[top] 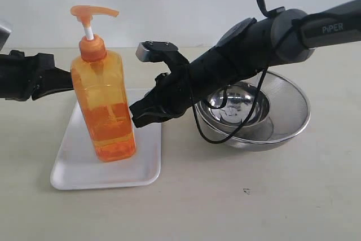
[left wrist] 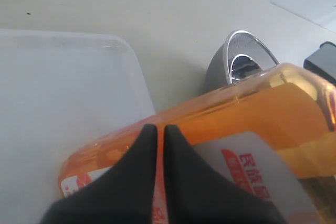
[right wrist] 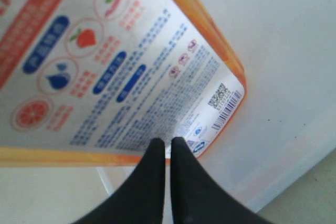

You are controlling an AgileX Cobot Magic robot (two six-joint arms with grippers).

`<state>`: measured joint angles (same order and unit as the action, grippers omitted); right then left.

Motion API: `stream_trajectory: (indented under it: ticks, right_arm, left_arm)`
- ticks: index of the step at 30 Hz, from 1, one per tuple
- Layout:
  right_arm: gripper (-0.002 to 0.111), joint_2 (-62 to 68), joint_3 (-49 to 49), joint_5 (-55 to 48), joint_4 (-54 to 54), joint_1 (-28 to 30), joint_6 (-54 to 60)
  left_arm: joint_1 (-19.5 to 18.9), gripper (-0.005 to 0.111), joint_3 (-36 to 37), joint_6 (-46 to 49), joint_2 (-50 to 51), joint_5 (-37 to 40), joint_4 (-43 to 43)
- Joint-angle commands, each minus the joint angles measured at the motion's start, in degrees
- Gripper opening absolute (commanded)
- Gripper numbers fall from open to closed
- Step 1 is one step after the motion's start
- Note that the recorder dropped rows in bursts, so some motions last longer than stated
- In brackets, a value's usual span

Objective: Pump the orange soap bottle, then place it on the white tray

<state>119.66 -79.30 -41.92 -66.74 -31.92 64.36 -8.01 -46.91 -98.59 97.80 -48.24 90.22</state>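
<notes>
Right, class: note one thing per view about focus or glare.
Exterior view: sharp, evenly lit, bright glints on the steel bowls. Left wrist view: the left gripper is blurred. Right wrist view: small print on the orange soap bottle is soft.

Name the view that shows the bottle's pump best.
Exterior view: the pump shows whole, atop the upright bottle. Both wrist views miss it: the left shows the bottle's orange body, the right its printed label.

1. The orange soap bottle (top: pixel 106 105) is translucent orange, with a white pump stem.
2. Its label (right wrist: pixel 105 66) is white, printed red, orange and blue.
3. The white tray (top: pixel 73 167) is plain.
4. The bowls (top: pixel 293 105) are silver.
5. The worktop (top: pixel 254 196) is beige.
</notes>
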Motion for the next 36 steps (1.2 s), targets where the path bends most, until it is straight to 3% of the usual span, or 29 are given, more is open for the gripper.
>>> stream_trajectory:
  ticks: [1, 31, 36]
  right_arm:
    - [0.0, -0.3, -0.1, -0.5, 0.2, 0.1, 0.2]
    - [0.0, -0.3, -0.1, -1.0, -1.6, 0.0, 1.5]
    - [0.0, -0.3, -0.1, 0.6, 1.5, 0.0, -0.1]
  left_arm:
    - [0.4, 0.005, 0.3, 0.3, -0.2, 0.0, -1.0]
    - [0.5, 0.005, -0.4, 3.7, -0.2, -1.1, -5.8]
    - [-1.2, 0.005, -0.5, -2.5, -0.2, 3.8, 1.8]
